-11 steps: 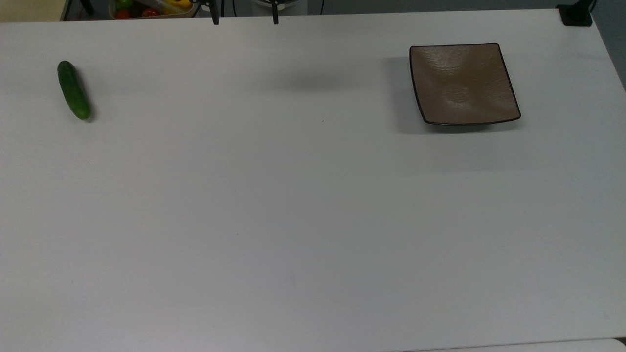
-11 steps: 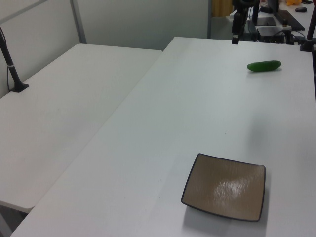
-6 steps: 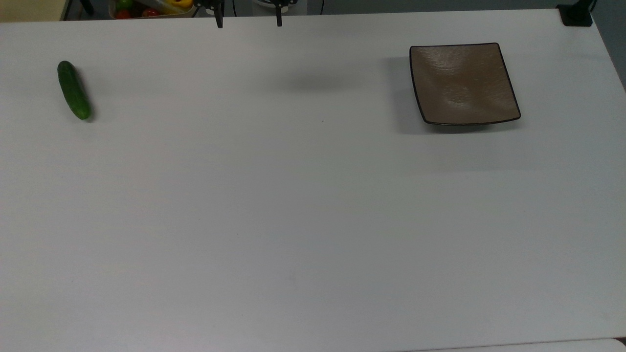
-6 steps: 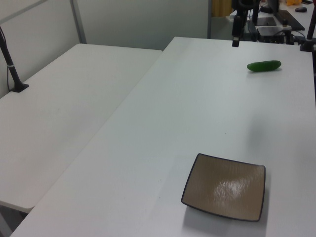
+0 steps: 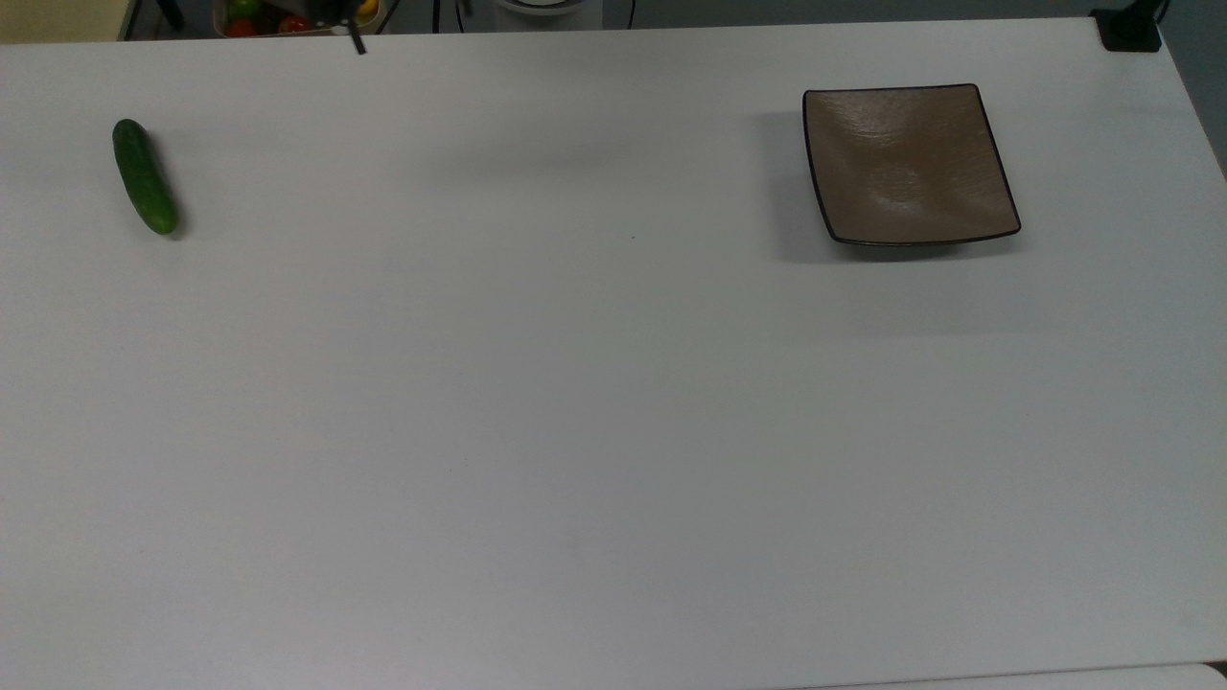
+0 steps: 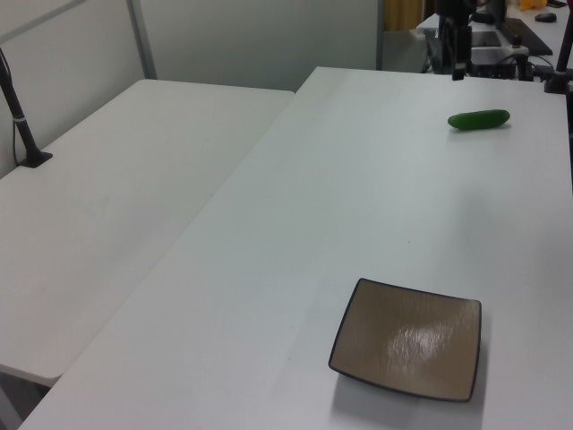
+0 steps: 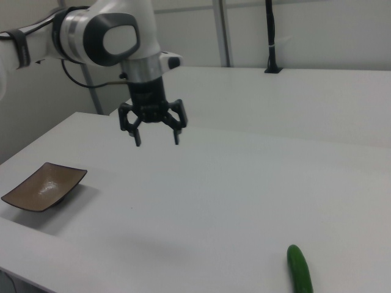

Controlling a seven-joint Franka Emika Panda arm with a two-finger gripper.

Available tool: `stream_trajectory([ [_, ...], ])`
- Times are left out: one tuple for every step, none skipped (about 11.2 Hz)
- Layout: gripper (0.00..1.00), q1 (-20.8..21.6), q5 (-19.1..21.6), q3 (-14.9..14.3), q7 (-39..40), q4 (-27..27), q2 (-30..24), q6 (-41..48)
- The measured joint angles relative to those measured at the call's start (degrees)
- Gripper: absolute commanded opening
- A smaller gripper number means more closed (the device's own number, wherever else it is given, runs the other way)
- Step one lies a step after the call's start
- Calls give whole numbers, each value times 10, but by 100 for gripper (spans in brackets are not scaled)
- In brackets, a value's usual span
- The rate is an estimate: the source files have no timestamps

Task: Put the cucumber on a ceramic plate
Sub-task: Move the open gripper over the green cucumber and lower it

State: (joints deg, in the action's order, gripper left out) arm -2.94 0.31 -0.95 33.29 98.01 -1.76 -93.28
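Glossy, seemingly ceramic plate (image 5: 911, 163); smooth cucumber (image 5: 144, 176)

Hanging in the air with wrist vertical, gripper (image 7: 156, 139) pointing straight down. Fingers (image 7: 137, 138) spreading wide apart, gripping nothing.

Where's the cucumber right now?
The cucumber lies flat on the white table at the top view's far left, far from the plate on the right. The open pincer hangs in the air, not touching it.

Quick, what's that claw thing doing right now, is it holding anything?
Gripper: open, holding nothing, up above the table. The cucumber lies apart from it.
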Motion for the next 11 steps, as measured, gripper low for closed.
stream_trajectory([
  [100,-18,0,-1,28,0,0,0],
  [100,-35,0,-1,41,0,0,0],
  [100,-50,0,-3,47,0,0,0],
  [100,-65,-1,-6,49,0,0,-1],
  [100,-79,-7,-10,49,1,2,-12],
  [100,-89,-14,-18,50,3,7,-34],
  [100,-95,-20,-32,51,6,17,-61],
  [100,-98,-25,-48,56,9,31,-91],
  [100,-100,-31,-63,63,15,48,-120],
  [100,-107,-35,-74,72,21,68,-151],
  [100,-118,-36,-78,78,26,85,-176],
])
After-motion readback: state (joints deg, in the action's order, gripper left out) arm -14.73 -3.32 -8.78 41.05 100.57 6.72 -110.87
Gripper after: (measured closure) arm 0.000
